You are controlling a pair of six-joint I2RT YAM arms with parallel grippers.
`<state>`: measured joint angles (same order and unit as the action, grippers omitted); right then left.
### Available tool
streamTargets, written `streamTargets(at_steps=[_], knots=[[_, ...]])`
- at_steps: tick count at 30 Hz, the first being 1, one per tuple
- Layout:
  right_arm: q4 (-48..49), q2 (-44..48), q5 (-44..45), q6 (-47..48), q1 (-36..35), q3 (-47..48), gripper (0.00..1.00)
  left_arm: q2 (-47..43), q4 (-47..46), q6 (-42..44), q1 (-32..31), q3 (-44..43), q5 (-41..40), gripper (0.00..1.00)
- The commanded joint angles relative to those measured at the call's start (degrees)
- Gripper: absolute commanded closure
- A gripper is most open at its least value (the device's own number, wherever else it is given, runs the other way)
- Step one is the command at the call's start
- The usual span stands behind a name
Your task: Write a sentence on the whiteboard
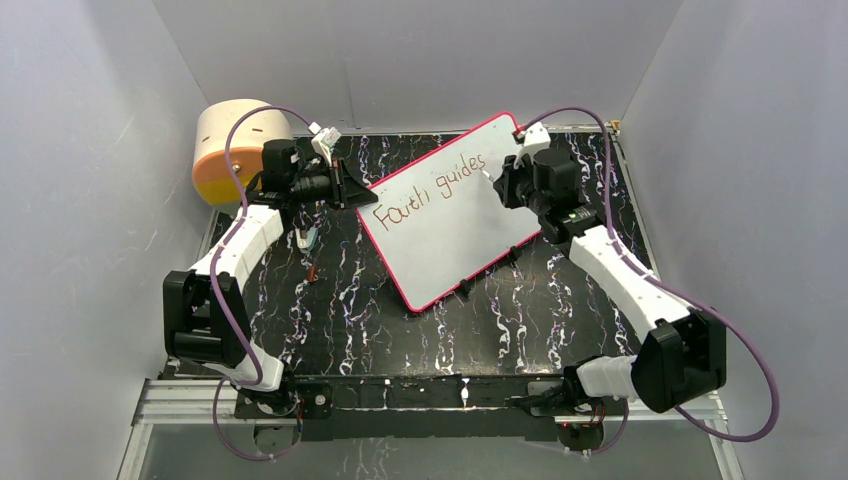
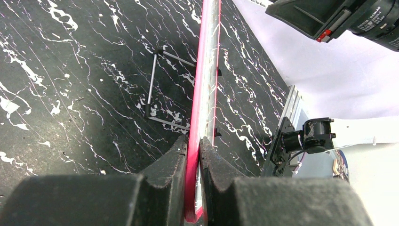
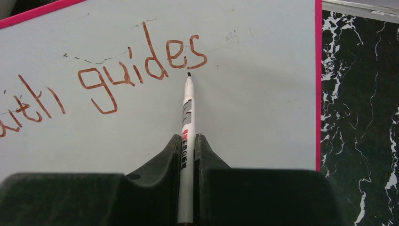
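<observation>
The whiteboard (image 1: 455, 220), white with a pink-red frame, lies tilted on the black marbled table. The sentence (image 1: 430, 188) reads "Faith guides" in brownish-red strokes, and "guides" (image 3: 141, 70) fills the right wrist view. My left gripper (image 1: 352, 190) is shut on the board's left corner; its jaws pinch the pink edge (image 2: 201, 94). My right gripper (image 1: 500, 180) is shut on a white marker (image 3: 187, 141). The marker's dark tip (image 3: 188, 74) sits just below the final "s", whether touching the board I cannot tell.
A round tan-and-orange drum (image 1: 228, 150) stands at the back left, behind the left arm. A thin metal stand (image 2: 155, 87) props up the board from below. Small loose items (image 1: 310, 250) lie left of the board. Grey walls enclose the table.
</observation>
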<state>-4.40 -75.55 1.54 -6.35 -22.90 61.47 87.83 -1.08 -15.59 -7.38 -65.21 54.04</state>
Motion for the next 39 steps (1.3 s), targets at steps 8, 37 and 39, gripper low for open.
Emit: streamTargets(at_steps=[8, 37, 39], knots=[[0.88, 9.57, 1.11, -1.64, -0.12, -2.21, 1.0, -0.29, 4.86, 0.12, -1.34, -2.55, -8.99, 0.9], [2.81, 19.18, 4.29, -2.74, -16.08, -12.07, 1.0, -23.89, -32.8, -32.07, -0.4, 28.02, -23.56, 0.51], [3.43, 19.75, 4.32, -2.72, -16.41, -12.69, 1.0, -24.1, -37.54, -34.31, -0.44, 31.52, -23.39, 0.51]])
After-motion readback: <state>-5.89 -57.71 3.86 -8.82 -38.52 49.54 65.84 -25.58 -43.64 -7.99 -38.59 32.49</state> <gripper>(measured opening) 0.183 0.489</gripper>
